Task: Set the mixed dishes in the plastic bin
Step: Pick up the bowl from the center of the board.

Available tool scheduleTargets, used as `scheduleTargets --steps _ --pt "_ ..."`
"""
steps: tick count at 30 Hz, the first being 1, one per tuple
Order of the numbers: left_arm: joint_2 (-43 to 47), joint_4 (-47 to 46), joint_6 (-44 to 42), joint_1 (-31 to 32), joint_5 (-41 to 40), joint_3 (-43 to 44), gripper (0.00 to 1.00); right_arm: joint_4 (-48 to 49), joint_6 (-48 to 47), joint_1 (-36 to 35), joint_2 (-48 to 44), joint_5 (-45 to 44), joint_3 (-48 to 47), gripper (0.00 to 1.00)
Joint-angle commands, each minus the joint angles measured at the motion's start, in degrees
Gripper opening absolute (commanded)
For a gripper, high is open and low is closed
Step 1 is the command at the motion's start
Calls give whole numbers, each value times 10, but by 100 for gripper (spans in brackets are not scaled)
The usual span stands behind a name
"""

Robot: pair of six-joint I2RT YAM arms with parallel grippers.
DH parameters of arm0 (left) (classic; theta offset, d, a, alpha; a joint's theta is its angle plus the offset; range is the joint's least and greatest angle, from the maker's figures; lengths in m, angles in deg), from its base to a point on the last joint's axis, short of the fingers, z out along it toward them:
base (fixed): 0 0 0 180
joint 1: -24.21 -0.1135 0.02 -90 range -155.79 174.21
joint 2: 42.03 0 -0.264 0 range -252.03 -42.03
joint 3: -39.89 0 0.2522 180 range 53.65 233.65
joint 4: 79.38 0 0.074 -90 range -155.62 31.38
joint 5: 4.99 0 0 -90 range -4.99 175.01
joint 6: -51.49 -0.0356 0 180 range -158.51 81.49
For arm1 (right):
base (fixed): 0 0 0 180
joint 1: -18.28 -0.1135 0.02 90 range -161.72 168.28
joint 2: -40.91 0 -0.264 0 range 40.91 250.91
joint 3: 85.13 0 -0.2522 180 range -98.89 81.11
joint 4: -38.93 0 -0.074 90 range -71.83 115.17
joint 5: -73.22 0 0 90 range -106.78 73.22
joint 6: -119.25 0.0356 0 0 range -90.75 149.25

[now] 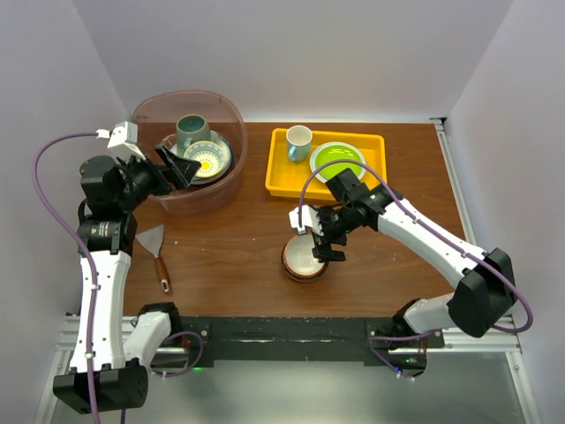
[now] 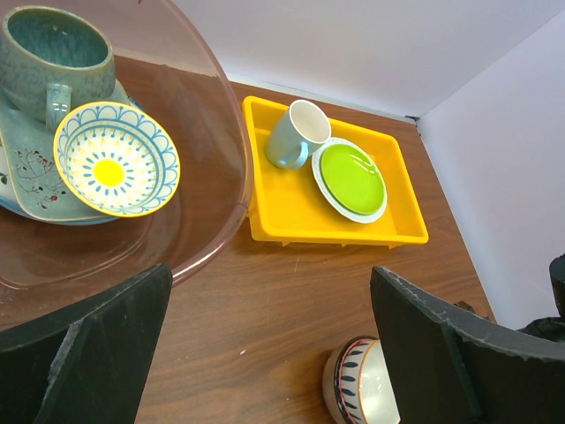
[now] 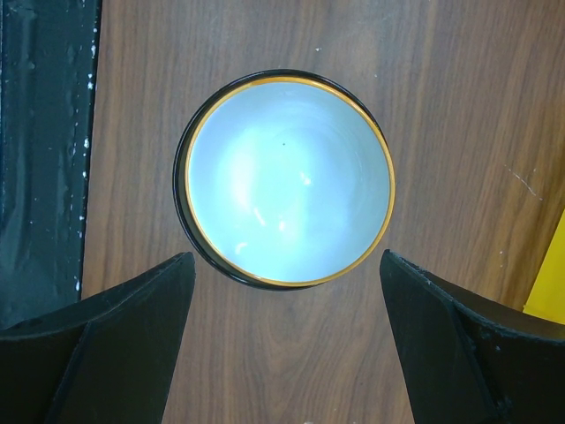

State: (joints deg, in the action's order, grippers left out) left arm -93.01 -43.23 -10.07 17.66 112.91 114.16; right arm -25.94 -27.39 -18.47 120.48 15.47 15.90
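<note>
Gold-rimmed bowl (image 3: 287, 181) lies beneath the right end effector (image 3: 287, 258), spread wide, empty.

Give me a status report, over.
Left gripper open, empty, by plastic bin. Right gripper open above striped bowl on table. Teal mug, patterned bowl in bin. Scraper near bin, not blocking.

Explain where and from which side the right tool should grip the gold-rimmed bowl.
Probably pinch the rim of the bowl, one finger inside, one outside, coming from straight above: it stands upright and empty, directly below the open right tool.
</note>
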Motion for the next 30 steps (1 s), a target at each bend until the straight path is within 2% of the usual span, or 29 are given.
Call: scheduleTargets --steps 1,30 --pt "5 -4 -2 4 9 1 100 14 -3 -3 2 -6 3 90" --pt "11 -3 -5 4 14 -4 100 18 2 -2 16 -10 3 91"
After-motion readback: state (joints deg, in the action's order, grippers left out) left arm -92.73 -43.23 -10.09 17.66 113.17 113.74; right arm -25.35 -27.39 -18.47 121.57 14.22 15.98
